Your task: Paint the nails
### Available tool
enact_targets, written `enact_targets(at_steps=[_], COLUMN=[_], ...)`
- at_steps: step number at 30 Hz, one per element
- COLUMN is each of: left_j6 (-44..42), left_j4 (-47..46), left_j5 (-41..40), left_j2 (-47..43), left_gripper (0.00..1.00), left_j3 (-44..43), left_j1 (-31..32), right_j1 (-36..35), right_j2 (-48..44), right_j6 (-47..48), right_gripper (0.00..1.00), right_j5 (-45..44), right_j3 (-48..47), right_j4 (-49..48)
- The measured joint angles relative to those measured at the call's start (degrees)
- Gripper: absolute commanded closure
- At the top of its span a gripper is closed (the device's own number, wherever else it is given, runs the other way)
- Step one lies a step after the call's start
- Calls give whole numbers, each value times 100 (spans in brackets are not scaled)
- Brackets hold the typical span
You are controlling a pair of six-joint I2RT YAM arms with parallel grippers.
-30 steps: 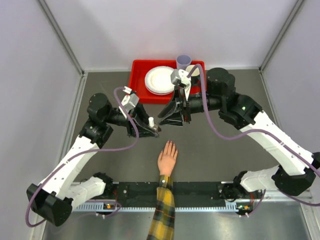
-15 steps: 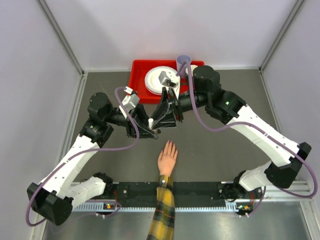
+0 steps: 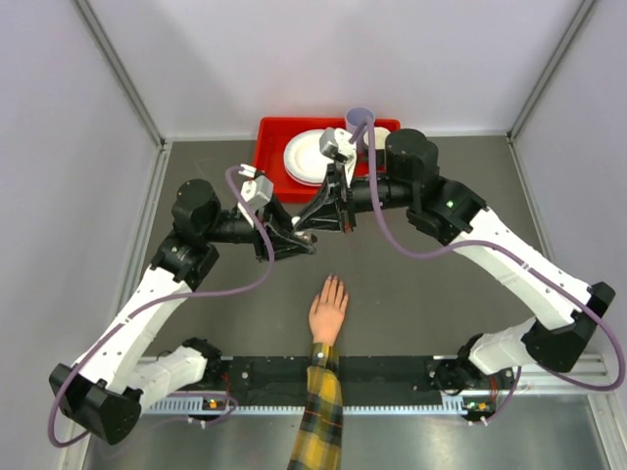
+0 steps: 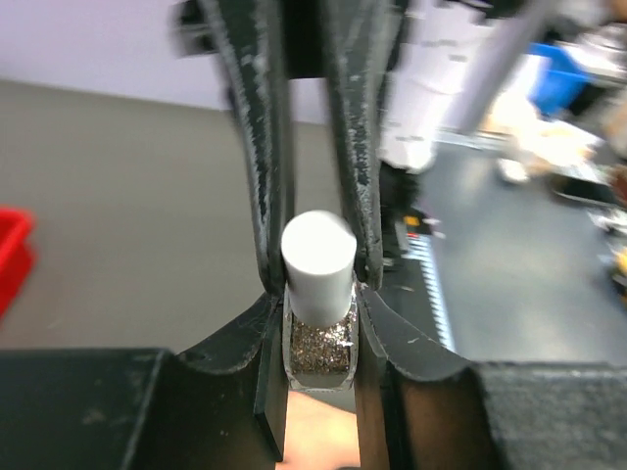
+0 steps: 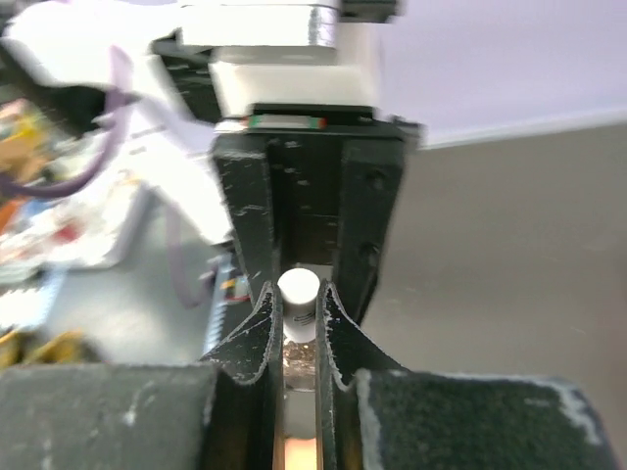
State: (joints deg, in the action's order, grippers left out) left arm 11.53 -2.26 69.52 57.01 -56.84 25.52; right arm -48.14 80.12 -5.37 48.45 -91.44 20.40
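- Table [image 3: 411, 313]: grey surface carrying everything listed below.
- Red tray [image 3: 268, 157]: at the far edge, holding white plates [image 3: 306, 157] and a lilac cup [image 3: 359, 117].
- Hand [image 3: 328, 313]: peach-coloured, lying flat near the middle of the near edge. It has a yellow-and-dark plaid sleeve [image 3: 318, 411], and its fingers point away from the arm bases.
- Left gripper [image 4: 318, 294]: clamped on the body of a small bottle [image 4: 318, 345] with glittery contents. It sits just beyond the fingertips of the hand.
- Right gripper [image 5: 297, 299]: it meets the left gripper head-on from the right side. The jaws are narrowed to the width of the pale cap [image 4: 318, 257], with a finger against each side of it.
- Nails [image 3: 333, 282]: tiny, at the five fingertips, near both grippers but apart from them. Too small to judge their finish.
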Motion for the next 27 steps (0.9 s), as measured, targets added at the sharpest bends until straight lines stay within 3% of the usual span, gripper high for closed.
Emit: enact_targets(at_steps=[4, 9, 12, 13, 16, 19, 22, 27], left_j6=[-339, -400, -367, -343, -321, -369, -420, -407], left_j4=[444, 485, 304, 214, 131, 59, 50, -9], left_j5=[-1366, -3071, -3652, -3799, -3917, -3799, -3412, -2041], left_j2=[-85, -323, -404, -389, -289, -247, -249, -254], left_gripper=[100, 100, 100, 100, 100, 100, 100, 100], left_j3=[-59, 35, 184, 219, 232, 232, 236, 234], left_j1=[15, 105, 116, 114, 92, 66, -68, -83], right_j1=[-291, -1513, -1950, -2004, -2035, -2020, -1770, -927], right_j2=[-299, -197, 203, 376, 562, 518, 308, -256], right_j6=[151, 280, 140, 72, -87, -201, -254, -133], right_gripper=[100, 100, 100, 93, 71, 55, 48, 45], right_j5=[-1768, -5416, -6824, -7154, -7510, -7416, -6728, -4599], right_j3=[267, 227, -157, -376, -595, -625, -662, -566], right_j4=[-87, -341, -278, -149, 26, 271, 595, 1001])
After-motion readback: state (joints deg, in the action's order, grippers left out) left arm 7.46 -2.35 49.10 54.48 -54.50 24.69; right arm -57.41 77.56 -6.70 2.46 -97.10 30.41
